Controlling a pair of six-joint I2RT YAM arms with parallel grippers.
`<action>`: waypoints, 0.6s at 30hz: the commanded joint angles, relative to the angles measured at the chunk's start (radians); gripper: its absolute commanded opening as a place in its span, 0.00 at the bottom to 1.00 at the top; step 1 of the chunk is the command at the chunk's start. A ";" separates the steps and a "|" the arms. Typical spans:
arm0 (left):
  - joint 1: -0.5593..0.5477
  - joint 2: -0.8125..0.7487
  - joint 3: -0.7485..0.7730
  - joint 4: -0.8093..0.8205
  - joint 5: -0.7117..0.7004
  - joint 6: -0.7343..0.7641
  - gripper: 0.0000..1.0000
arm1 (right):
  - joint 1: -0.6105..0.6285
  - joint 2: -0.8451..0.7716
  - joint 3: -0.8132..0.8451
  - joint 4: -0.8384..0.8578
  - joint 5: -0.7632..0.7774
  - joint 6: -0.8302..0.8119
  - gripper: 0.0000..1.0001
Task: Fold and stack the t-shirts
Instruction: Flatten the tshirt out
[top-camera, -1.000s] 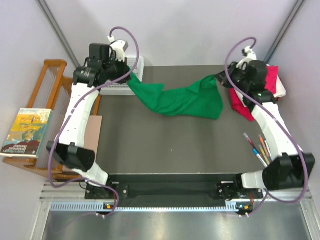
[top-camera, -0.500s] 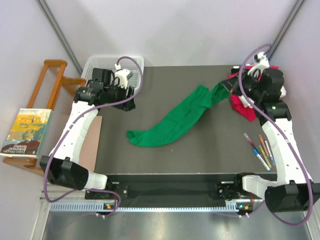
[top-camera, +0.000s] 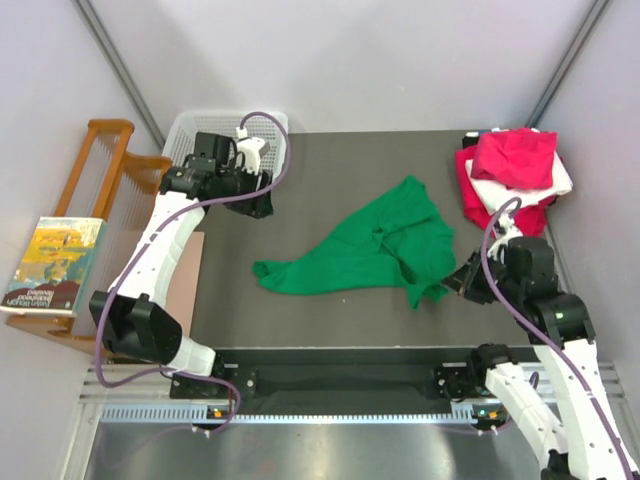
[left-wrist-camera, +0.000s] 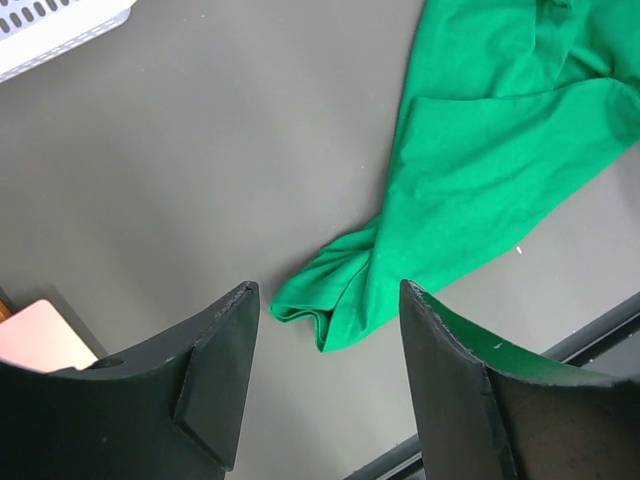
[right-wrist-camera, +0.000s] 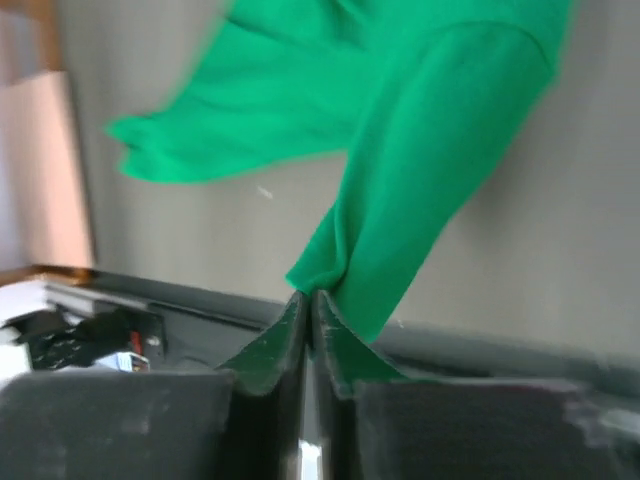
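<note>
- The bright green cotton t-shirt lay crumpled mid-bench, not spread and not folded. Its long axis ran diagonally from a thin tail at near-left up to a bunched body at far-right.
- The right pincer had its fingers together, clamped on a pinch of the shirt's near-right corner, just beside the near edge of the dark bench.
- The left pincer had its fingers apart and held nothing. It hovered over bare bench at far-left.
- Key relation: the free tail lay toward the near edge from the left pincer. In the left wrist view it sat almost centred below the gap between the fingers.
- The left arm was clearly the nearer one to that tail, as the right was busy at the other end.
- Likely next: drop the left pincer onto the tail, then pull the shirt flat between both arms.
- Nothing stood between the left pincer and the tail.
- The white plastic mesh basket was just behind the left pincer, at the far-left corner.
- The heap of magenta-pink, white and red tees sat at the far-right corner, apart from the green one.
- Risk: the tail was doubled over, so a grab might catch two layers.
</note>
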 joint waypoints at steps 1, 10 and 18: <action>-0.001 0.020 0.057 0.052 0.012 -0.012 0.63 | 0.007 0.035 0.006 -0.161 0.157 0.021 0.42; -0.001 0.008 0.054 0.044 0.007 -0.008 0.63 | 0.009 0.337 0.108 0.250 0.320 -0.020 0.65; -0.004 0.017 -0.067 0.058 0.049 -0.037 0.58 | 0.030 0.908 0.231 0.555 0.095 0.023 0.53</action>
